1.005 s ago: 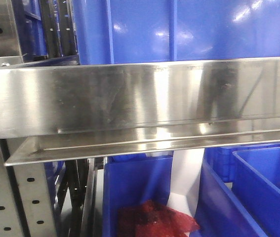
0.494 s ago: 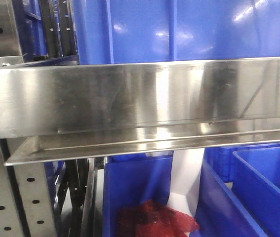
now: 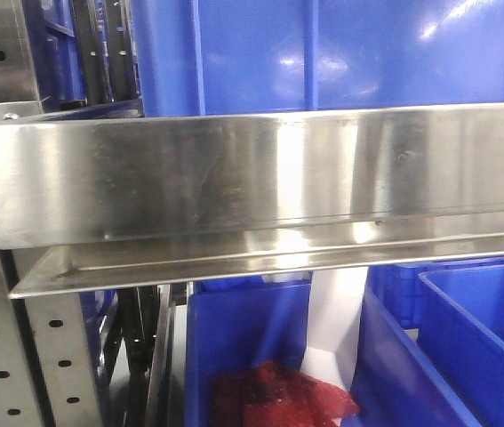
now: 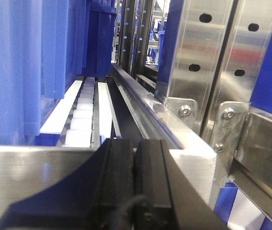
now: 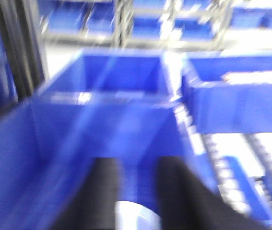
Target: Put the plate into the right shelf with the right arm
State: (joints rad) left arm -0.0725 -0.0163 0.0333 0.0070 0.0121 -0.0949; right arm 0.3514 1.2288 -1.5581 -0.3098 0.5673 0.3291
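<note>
Nothing has moved on the steel shelf (image 3: 260,178) since earlier. Left gripper (image 4: 135,167) pressed closed beside perforated posts (image 4: 212,62). Blurred right gripper (image 5: 136,191) narrowly grips the white plate (image 5: 133,216) over a blue bin (image 5: 102,124).

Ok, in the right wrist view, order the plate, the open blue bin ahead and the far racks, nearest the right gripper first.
1. the plate, bottom centre, at the right gripper.
2. the open blue bin, straight ahead.
3. the far racks, top of view, blurred background.
</note>
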